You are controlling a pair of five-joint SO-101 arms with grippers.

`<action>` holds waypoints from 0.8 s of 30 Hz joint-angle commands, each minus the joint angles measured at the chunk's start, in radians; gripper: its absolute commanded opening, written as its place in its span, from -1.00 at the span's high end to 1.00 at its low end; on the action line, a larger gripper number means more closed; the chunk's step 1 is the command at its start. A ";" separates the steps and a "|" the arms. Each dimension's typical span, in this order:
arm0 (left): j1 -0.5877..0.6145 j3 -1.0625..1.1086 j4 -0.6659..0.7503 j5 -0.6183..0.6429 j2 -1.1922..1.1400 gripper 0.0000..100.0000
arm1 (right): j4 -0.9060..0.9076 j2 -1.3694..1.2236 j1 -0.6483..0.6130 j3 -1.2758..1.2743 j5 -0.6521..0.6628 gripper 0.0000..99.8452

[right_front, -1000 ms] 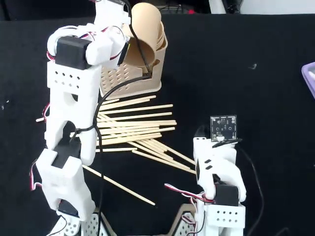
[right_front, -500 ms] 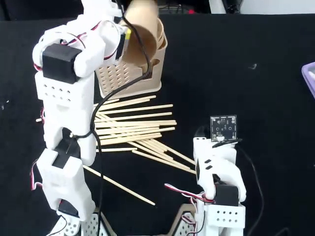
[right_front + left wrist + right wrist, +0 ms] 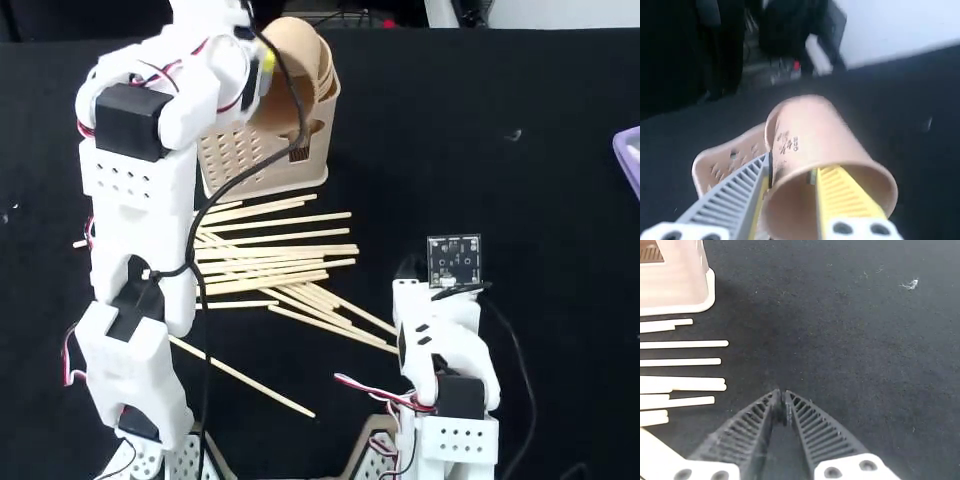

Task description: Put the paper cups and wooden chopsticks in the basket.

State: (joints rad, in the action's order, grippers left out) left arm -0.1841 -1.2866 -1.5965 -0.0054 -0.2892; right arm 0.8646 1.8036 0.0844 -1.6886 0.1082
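Note:
My left gripper [image 3: 790, 175] is partly open at the rim of a brown paper cup [image 3: 827, 145], one finger inside and one outside. In the high view that cup [image 3: 290, 75] is tilted over the beige perforated basket [image 3: 270, 160] at the back left, beside another cup [image 3: 325, 65] standing in it. Several wooden chopsticks [image 3: 270, 255] lie spread on the black table in front of the basket. My right gripper [image 3: 782, 400] is shut and holds nothing, low over the table to the right of the chopstick ends [image 3: 685, 365].
The basket's corner [image 3: 675, 280] appears in the right wrist view. A purple object [image 3: 628, 160] sits at the table's right edge. One stray chopstick [image 3: 245, 378] lies diagonally near the left arm's base. Open black tabletop [image 3: 480, 130] stretches to the right of the basket.
The left arm has moved up a little. The right arm has stayed still.

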 commanded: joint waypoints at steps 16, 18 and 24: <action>0.041 0.107 0.269 0.086 -0.043 0.70 | -0.014 0.091 -0.012 0.004 0.002 0.98; 0.044 0.110 0.273 0.084 -0.048 0.70 | -0.014 0.091 -0.012 0.004 0.002 0.98; 0.045 0.102 0.399 0.091 -0.124 0.70 | -0.014 0.091 -0.012 0.004 0.002 0.98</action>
State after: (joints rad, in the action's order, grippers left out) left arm -0.1442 -1.1699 -1.2620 0.0760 -0.4135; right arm 0.8646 1.8036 0.0844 -1.6886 0.1082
